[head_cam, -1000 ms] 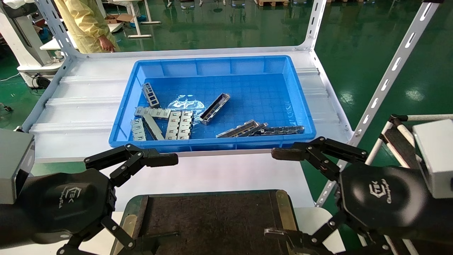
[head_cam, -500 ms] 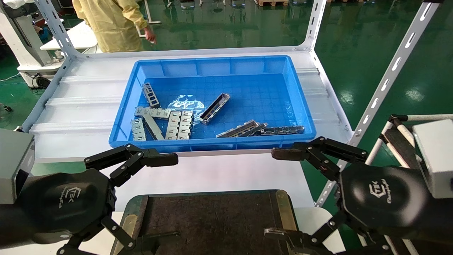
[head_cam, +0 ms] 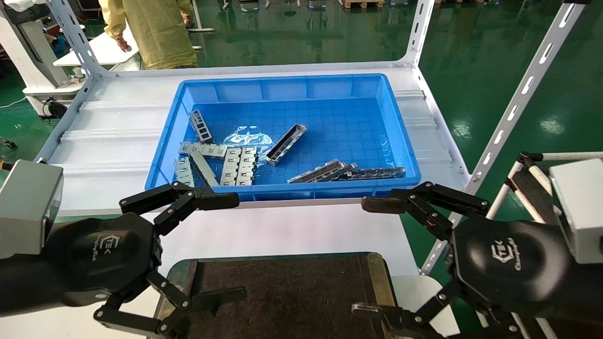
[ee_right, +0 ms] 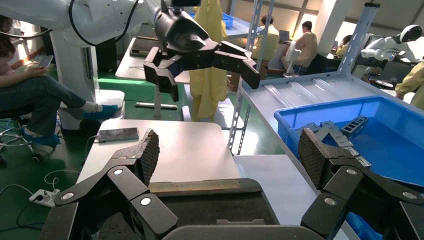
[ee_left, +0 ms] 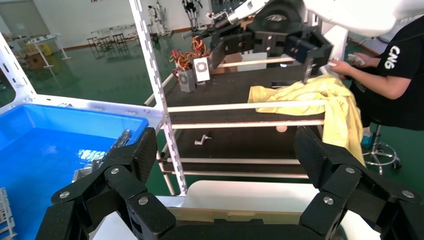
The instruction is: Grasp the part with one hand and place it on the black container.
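The part [head_cam: 286, 143], a narrow grey channel strip with raised walls, lies at an angle in the middle of the blue bin [head_cam: 400, 141]. The black container [head_cam: 282, 292], a dark tray with a brass rim, sits at the near edge between both hands; it also shows in the right wrist view [ee_right: 210, 205]. My left gripper [head_cam: 231, 248] is open and empty over the tray's left end, short of the bin. My right gripper [head_cam: 367, 256] is open and empty over the tray's right end. Both wrist views show wide-open jaws, the left gripper [ee_left: 226, 155] and the right gripper [ee_right: 230, 152].
The bin also holds flat silver plates [head_cam: 238, 165], darker strips [head_cam: 372, 173] and another grey channel [head_cam: 316, 172]. White shelf uprights [head_cam: 518, 99] stand at the right. A person in yellow [head_cam: 155, 28] stands behind the shelf. A white table [head_cam: 282, 230] lies between bin and tray.
My left gripper has shifted slightly right toward the bin. The right gripper has not moved. The person in yellow has moved behind the shelf.
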{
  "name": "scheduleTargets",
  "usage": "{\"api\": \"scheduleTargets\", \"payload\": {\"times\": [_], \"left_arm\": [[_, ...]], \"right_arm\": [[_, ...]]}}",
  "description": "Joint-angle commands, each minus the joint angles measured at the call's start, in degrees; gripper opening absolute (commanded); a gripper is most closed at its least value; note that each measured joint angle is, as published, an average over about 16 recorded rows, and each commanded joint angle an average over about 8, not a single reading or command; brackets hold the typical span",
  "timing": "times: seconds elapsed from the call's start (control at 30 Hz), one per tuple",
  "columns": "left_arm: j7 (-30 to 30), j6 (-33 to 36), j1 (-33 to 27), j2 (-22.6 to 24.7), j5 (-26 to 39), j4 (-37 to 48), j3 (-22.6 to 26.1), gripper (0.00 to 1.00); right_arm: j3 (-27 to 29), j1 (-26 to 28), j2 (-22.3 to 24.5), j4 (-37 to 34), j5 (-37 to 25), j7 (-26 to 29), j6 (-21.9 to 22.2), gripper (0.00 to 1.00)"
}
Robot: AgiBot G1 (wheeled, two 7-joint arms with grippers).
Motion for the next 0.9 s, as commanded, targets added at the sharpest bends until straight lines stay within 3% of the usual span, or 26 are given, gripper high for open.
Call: {"api": "scheduleTargets", "payload": {"times": [0.03,0.43,0.9], "left_arm": [[0.08,-0.36,-0.54,0.53,0.66,0.25,0.29,1.0],[3.89,-4.08,-10.16,9.32,10.37,11.41,4.55,1.0],[12.06,-15.38,-20.98,23.84,20.56,34.12,8.64,1.0]], "right_arm": [[-0.01,0.0,0.0,0.0,0.0,0.0,0.0,1.0],[-0.03,0.01,0.01,-0.01,0.02,-0.02,0.01,1.0],[-0.06,0.02,0.02,-0.01,0.04,-0.03,0.02,1.0]]}}
